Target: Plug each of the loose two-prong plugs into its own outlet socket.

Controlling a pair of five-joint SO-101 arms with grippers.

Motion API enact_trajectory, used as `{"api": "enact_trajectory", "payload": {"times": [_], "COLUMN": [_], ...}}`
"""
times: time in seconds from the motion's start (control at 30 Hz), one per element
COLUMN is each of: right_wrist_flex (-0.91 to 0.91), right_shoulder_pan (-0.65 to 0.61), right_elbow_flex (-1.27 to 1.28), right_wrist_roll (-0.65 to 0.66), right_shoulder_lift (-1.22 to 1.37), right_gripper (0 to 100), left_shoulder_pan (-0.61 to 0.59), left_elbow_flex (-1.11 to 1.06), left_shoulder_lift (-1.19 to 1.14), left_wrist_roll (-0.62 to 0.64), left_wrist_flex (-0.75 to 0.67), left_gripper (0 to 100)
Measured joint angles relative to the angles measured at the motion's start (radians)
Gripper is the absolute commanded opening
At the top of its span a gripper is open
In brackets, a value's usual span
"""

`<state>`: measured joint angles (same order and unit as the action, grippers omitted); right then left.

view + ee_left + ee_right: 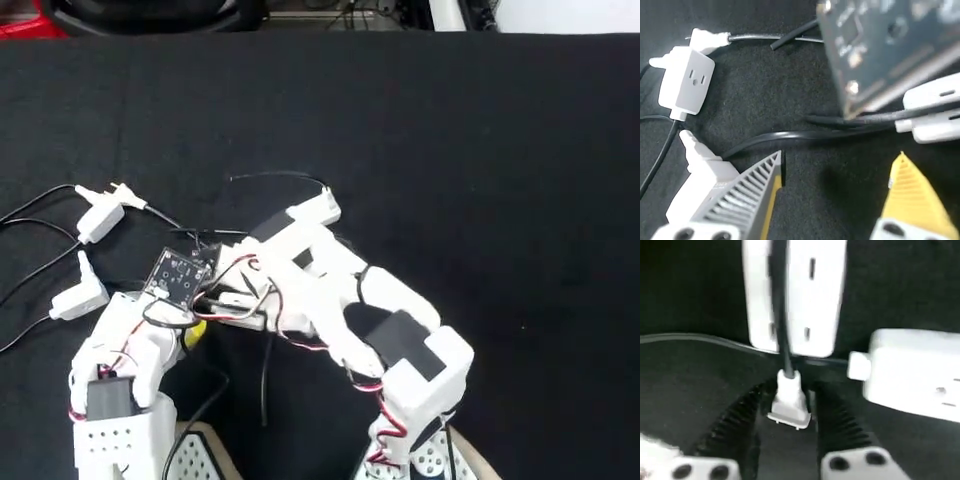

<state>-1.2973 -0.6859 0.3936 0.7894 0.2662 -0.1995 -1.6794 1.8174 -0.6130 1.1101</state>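
Clamping a white plug (789,402) between its black fingers, the right gripper (790,390) sits low over the black table (500,150). The plug's black cord (783,325) runs across a white outlet strip (815,295) lying just ahead. A second outlet (912,375), also white, sits just beside that strip. The left gripper (839,159) has its jaws apart with nothing between them, and a black cable (790,136) lies on the table below. Two more white socket blocks are near it. The far block (686,80) has its socket face showing. The near block (700,172) is partly under the grey finger (747,187). A circuit board (890,45) sits close above. Cannot tell whether any plug is seated.
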Motion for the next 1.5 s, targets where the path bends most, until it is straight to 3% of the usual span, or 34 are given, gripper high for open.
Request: {"api": "enact_trajectory", "payload": {"times": [0.23,0.53,0.8,1.03,1.13,1.27,1.5], "right_wrist_flex": [-0.106,-0.183,-0.120,-0.035,-0.003,0.028,0.038], "right_shoulder_pan": [-0.015,-0.020,0.049,0.002,-0.028,-0.031,-0.044], "right_elbow_flex": [-0.002,-0.002,-0.002,0.086,0.114,0.120,0.121], "right_wrist_roll": [0.000,0.000,0.020,-0.012,-0.038,-0.043,-0.094], "right_shoulder_lift": [-0.055,-0.239,-0.123,-0.087,-0.094,-0.094,-0.092], "right_gripper": [18.0,18.1,18.0,18.0,16.0,1.7,1.1], "left_shoulder_pan": [0.000,0.000,0.000,0.000,0.000,0.000,0.000], "left_elbow_flex": [0.000,0.000,0.000,0.000,0.000,0.000,0.000], "left_shoulder_lift": [0.000,0.000,0.000,0.000,0.000,0.000,0.000], "left_wrist_roll": [0.000,0.003,-0.008,-0.008,-0.008,-0.008,-0.008], "left_wrist_flex": [0.000,0.000,0.000,0.000,0.000,0.000,0.000], "left_gripper": [34,34,34,34,34,34,34]}}
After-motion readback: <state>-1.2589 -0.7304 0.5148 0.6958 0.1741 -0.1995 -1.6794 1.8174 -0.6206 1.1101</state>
